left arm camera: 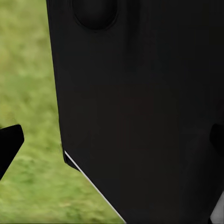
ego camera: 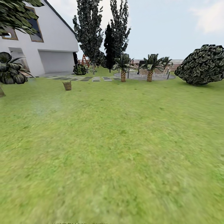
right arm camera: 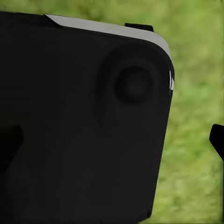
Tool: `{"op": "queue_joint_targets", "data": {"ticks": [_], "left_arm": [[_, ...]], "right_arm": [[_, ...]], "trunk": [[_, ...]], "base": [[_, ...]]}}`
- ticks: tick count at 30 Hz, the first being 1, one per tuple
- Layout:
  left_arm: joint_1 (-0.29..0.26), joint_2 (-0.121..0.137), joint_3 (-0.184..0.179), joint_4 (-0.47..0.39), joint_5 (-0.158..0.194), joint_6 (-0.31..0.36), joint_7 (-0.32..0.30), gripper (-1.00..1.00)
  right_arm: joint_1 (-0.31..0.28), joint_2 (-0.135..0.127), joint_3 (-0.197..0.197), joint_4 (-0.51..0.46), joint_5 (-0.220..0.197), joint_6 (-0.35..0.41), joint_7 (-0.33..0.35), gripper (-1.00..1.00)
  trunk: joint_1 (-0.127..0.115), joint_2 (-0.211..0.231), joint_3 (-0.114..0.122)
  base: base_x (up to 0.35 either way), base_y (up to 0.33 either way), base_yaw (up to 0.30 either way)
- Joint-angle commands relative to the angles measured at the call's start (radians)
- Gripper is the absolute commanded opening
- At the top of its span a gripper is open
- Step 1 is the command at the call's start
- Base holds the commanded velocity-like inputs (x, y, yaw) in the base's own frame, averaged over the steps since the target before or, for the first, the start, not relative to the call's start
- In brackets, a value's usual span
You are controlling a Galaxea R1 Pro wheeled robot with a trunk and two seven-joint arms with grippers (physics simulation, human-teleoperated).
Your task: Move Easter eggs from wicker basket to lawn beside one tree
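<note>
The wicker basket (ego camera: 67, 85) stands small and far off on the lawn (ego camera: 118, 149), left of centre, in front of the paved path. At this distance I cannot tell what lies in it, so the Easter eggs are hidden. Leafy branches of a tree (ego camera: 15, 12) reach in at the top left, with the trunk out of view. In the left wrist view, my left gripper (left arm camera: 112, 140) is open, its fingertips (left arm camera: 10, 142) wide apart over grass and a black part of the robot. The right gripper (right arm camera: 112, 140) is open likewise, with one of its fingertips (right arm camera: 217, 140) over grass.
A white house (ego camera: 53, 46) stands at the back left, with a short palm (ego camera: 9, 71) at the left edge. Tall dark trees (ego camera: 90, 31) rise behind the path. Two small palms (ego camera: 123, 67) stand along the near edge of a round paved patch. A big dark shrub (ego camera: 203, 63) sits at the right.
</note>
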Motion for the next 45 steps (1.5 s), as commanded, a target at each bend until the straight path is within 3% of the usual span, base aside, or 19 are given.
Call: {"op": "queue_joint_targets", "data": {"ticks": [1,45], "left_arm": [[0.000,0.000,0.001,-0.001,0.001,-0.001,0.000,1.00],[0.000,0.000,0.001,-0.001,0.001,-0.001,0.000,1.00]], "right_arm": [[0.000,0.000,0.000,0.001,0.008,-0.003,0.000,1.00],[0.000,0.001,0.000,0.002,0.008,-0.004,-0.008,1.00]], "trunk": [[0.000,0.000,-0.001],[0.000,0.000,-0.050]], "base": [[0.000,0.000,0.246],[0.000,0.000,0.213]]}}
